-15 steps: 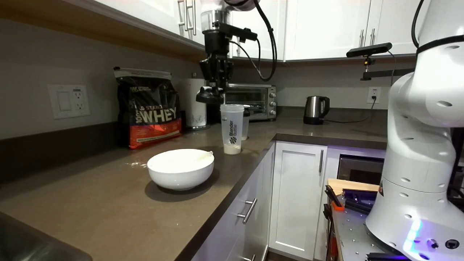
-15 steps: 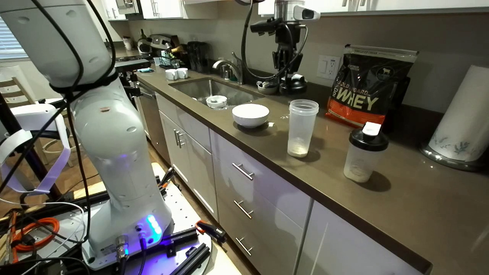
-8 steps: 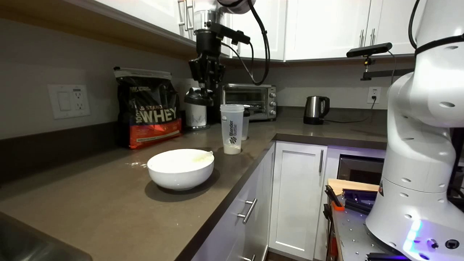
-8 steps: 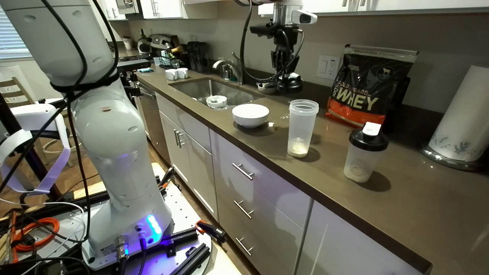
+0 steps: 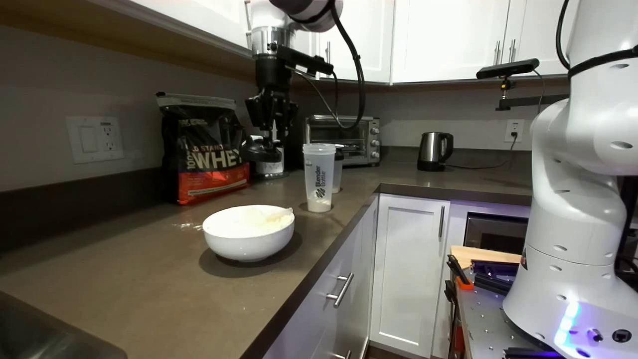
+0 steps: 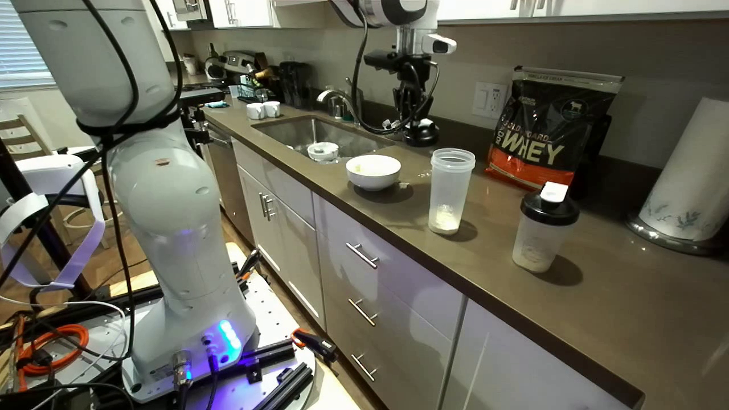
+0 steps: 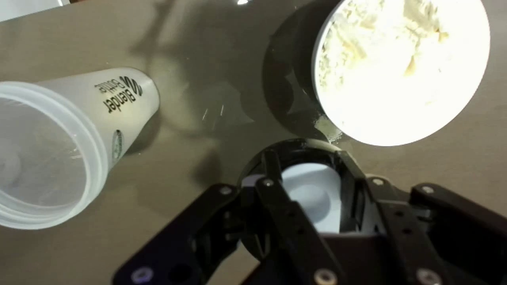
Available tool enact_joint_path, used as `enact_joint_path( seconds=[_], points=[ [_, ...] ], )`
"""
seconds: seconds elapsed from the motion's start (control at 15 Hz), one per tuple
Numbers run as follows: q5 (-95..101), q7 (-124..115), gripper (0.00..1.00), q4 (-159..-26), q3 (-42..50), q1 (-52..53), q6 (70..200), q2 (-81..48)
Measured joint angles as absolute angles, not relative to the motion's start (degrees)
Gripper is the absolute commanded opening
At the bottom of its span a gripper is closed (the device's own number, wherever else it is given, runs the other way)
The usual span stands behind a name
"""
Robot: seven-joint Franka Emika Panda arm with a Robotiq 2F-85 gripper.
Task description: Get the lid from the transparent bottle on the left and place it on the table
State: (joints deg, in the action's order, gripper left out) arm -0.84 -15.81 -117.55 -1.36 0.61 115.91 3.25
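Observation:
The lid (image 5: 260,151) is a round black cap with a white flap, held flat in the air. It also shows in an exterior view (image 6: 421,135) and in the wrist view (image 7: 313,198). My gripper (image 7: 309,164) is shut on the raised part of the lid, fingers pointing down. The transparent bottle (image 5: 319,174) stands upright and uncapped with powder at its bottom; its open mouth shows in the wrist view (image 7: 103,107). The lid hangs beside the bottle, on the bowl's side, above the table (image 5: 149,284).
A white bowl (image 5: 249,239) with powder stands near the lid. A black WHEY bag (image 5: 209,149) stands by the wall. A second shaker with black lid (image 6: 544,228) and a paper-towel roll (image 6: 689,171) stand past the bottle. The sink (image 6: 310,131) lies beyond the bowl.
The gripper and lid have moved away from the bottle, toward the sink side, and have come down somewhat. The bottle and bowl have not moved.

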Motion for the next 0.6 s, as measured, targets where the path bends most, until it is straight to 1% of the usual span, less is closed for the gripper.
enact_joint_path(
  seconds=[0.6],
  points=[
    [0.6, -17.5, 0.13, -119.4, -3.3, 3.0, 122.1, -0.4]
  ],
)
